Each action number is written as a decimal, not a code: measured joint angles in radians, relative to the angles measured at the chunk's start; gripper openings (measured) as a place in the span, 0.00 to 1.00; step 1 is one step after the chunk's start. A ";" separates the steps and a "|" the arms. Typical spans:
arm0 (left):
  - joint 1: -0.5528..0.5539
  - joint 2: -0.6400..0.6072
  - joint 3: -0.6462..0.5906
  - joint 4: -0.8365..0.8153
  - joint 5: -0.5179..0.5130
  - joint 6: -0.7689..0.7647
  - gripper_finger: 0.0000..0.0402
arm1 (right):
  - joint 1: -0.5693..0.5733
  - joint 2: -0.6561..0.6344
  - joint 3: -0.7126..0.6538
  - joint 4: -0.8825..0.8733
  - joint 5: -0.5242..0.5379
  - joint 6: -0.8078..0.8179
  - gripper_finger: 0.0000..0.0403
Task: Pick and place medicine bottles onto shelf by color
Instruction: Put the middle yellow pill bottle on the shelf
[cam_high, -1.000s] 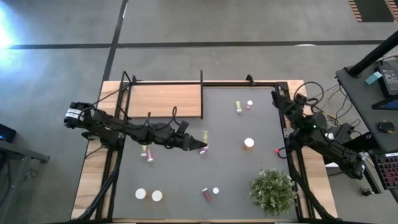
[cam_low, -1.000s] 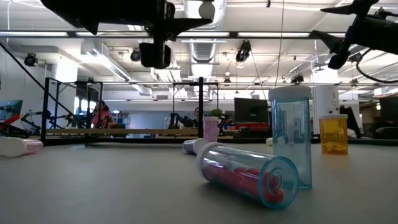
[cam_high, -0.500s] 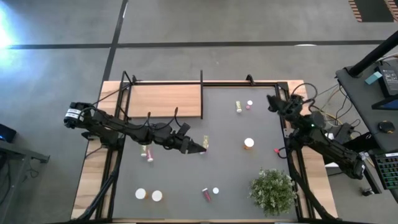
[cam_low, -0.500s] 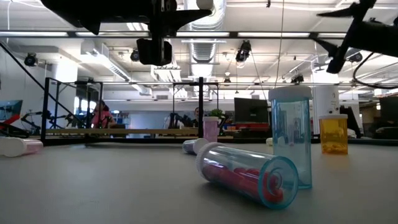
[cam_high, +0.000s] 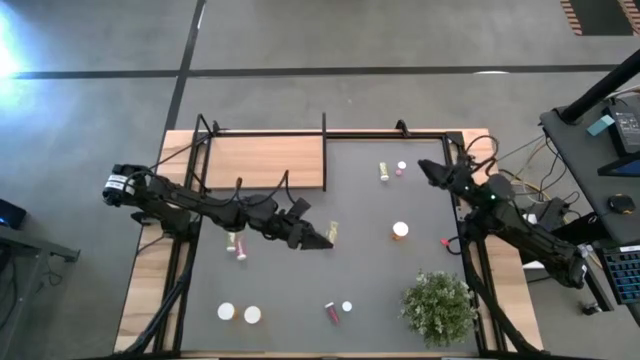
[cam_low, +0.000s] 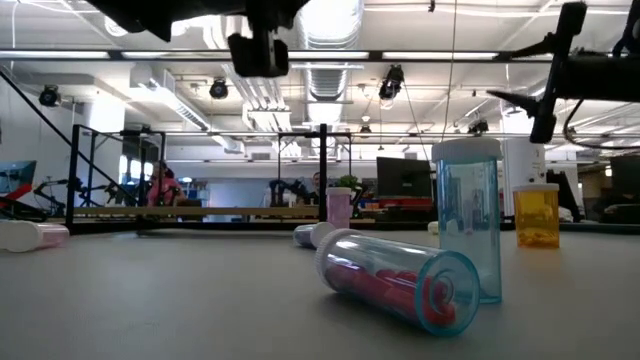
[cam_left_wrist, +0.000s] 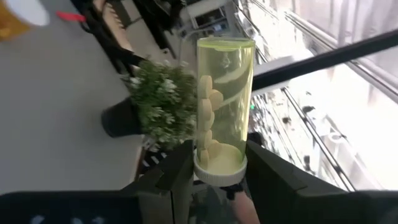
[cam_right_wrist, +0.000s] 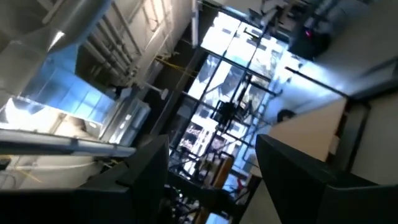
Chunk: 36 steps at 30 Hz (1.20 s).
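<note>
Lifted higher than a moment ago, the left gripper (cam_high: 326, 238) clamps a yellow-green bottle (cam_left_wrist: 222, 112) just below the shelf's (cam_high: 265, 162) right corner; right gripper (cam_high: 425, 168), fingers apart, comes down well right of the shelf

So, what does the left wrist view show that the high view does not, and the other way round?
Only the left wrist view shows the tablets inside the yellow-green bottle and the left gripper shut on its capped end. Only the high view shows the light-wood shelf, bare of bottles, the right gripper near the table's far right corner, and the other scattered bottles. Both show the held bottle, the green plant and the orange bottle.
</note>
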<state>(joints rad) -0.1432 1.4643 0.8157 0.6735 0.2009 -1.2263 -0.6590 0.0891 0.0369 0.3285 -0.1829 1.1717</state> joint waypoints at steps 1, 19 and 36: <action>0.000 0.000 0.008 0.000 0.009 -0.001 0.29 | 0.000 0.000 0.012 0.003 -0.001 -0.014 0.57; 0.046 0.000 0.039 -0.011 0.196 -0.262 0.29 | 0.020 0.270 0.575 -0.462 -0.234 -0.517 0.57; 0.072 0.001 0.039 0.001 0.229 -0.377 0.29 | 0.288 0.730 1.091 -0.864 -0.213 -1.055 0.57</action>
<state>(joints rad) -0.0714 1.4654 0.8543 0.6743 0.4304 -1.6029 -0.3714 0.8193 1.1275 -0.5356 -0.3964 0.1170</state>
